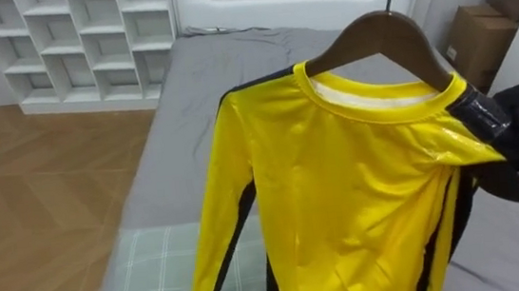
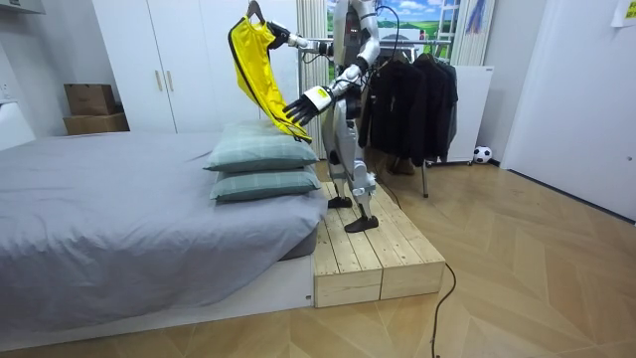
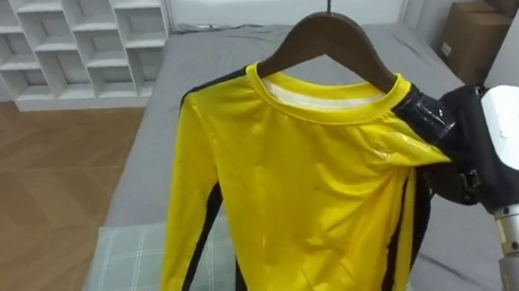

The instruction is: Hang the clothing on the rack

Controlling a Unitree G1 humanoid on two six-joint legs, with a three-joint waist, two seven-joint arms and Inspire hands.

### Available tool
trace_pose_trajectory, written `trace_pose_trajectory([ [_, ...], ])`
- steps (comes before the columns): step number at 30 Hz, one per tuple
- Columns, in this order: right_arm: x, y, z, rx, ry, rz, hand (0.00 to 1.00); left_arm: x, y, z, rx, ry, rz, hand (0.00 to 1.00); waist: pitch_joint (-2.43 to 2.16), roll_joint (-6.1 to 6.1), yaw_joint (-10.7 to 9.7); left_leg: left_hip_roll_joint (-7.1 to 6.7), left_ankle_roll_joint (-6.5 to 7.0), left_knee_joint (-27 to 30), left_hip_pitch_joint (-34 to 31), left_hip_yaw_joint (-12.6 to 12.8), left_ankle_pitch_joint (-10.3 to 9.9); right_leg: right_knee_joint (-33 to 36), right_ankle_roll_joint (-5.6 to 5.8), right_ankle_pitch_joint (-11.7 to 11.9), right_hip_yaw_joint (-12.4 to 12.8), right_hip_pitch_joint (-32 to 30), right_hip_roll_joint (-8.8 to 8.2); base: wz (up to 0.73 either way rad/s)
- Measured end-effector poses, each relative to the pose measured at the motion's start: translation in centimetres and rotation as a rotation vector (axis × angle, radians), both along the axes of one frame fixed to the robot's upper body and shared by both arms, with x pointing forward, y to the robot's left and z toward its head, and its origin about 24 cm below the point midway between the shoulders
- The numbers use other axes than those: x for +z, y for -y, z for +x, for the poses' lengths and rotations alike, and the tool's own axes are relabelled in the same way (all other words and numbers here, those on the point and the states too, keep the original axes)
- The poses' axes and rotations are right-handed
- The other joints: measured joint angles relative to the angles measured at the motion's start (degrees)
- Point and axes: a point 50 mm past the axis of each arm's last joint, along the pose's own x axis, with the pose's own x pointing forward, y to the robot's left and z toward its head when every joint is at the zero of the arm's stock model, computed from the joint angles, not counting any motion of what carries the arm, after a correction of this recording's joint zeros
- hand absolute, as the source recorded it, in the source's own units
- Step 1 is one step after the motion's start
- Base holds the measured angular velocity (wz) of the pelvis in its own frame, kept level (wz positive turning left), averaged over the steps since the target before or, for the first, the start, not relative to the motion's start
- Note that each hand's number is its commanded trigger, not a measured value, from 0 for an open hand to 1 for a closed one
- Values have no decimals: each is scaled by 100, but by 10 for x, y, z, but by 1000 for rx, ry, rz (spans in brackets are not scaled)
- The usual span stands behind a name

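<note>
yellow shirt on wooden hanger, centre frame. right hand at right edge, fingers clamped over the shirt's shoulder. grey bed behind, white shelving upper left.

Yellow shirt with black side stripes, dark brown hanger, grey bed.

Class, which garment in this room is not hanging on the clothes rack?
The yellow shirt on the wooden hanger, held up over the bed by the robot's right hand; the dark garments all hang on the rack.
</note>
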Motion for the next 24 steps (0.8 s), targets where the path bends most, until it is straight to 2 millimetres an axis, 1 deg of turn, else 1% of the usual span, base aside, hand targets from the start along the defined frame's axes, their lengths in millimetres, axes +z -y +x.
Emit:
trace_pose_trajectory([
  [1, 1, 0, -1, -2, 6, -1, 100, -2, -1, -4, 11, -10, -5, 0, 2, 4, 2, 0, 0, -1, 0, 1, 0, 0, 0, 0, -1, 0, 0, 0],
  [3, 6, 1, -5, -7, 26, -7, 100, -10, -4, -23, 47, -71, -12, 0, 4, 6, 13, -1, 0, -7, -2, 1, 0, -2, 0, -2, -6, -4, 0, 0],
  [4, 7, 2, -5, -10, 29, -7, 100, -12, -5, -28, 54, -89, -13, 0, 4, 6, 7, -1, 0, -7, -2, 2, 0, -1, -2, -4, -8, -4, 0, 0],
  [5, 8, 1, -7, -12, 32, -9, 100, -18, -6, -37, 71, -131, -22, 0, 7, 9, -2, -1, 0, -8, -4, -1, 0, -1, -1, -6, -11, -5, 0, 0],
  [6, 8, 1, -7, -12, 31, -10, 100, -25, -6, -45, 98, -169, -42, 0, 7, 9, 0, -2, 0, -10, -4, -1, 0, -1, 0, -8, -11, -6, 0, 0],
  [7, 8, 1, -7, -12, 30, -10, 100, -27, -5, -49, 110, -184, -50, 0, 6, 8, 10, -2, 0, -10, -3, -2, 0, 2, -1, -9, -15, -4, -1, 0],
  [9, 8, 1, -7, -12, 32, -10, 100, -38, -4, -64, 143, -258, -73, 0, 7, 9, 71, -2, 0, -12, -9, -6, -1, 2, -2, -9, -22, -6, 0, 0],
  [10, 8, 1, -7, -12, 32, -10, 100, -40, -4, -67, 147, -275, -77, 0, 6, 6, 63, -1, 0, -13, -10, -7, -1, 1, -2, -9, -22, -6, 0, 0],
  [12, 8, 1, -8, -10, 34, -11, 100, -46, -3, -81, 168, -337, -90, 0, 4, 3, 94, -1, 0, -14, -9, -6, -1, 1, -2, -9, -19, -6, 2, 0],
  [15, 7, 1, -8, -12, 33, -12, 100, -50, -2, -90, 183, -373, -103, 0, -1, -35, 141, -1, 0, -14, -7, -8, -1, 2, -2, -9, -15, -6, 2, 0],
  [17, 8, 1, -8, -12, 34, -12, 100, -51, -2, -93, 193, -382, -114, 0, -2, -62, 163, -2, 0, -16, -7, -9, -1, 2, -2, -9, -15, -6, 1, 0],
  [20, 7, 1, -8, -10, 33, -12, 100, -53, -1, -95, 218, -393, -144, 0, 8, -89, 169, -1, 0, -16, -8, -9, -1, 1, -2, -9, -13, -9, 0, 0],
  [24, 7, 0, -8, -8, 29, -12, 100, -56, 4, -97, 224, -404, -194, 0, 4, -99, 168, -2, 0, -22, -9, -7, -2, 1, -2, -9, -13, -13, 1, 0],
])
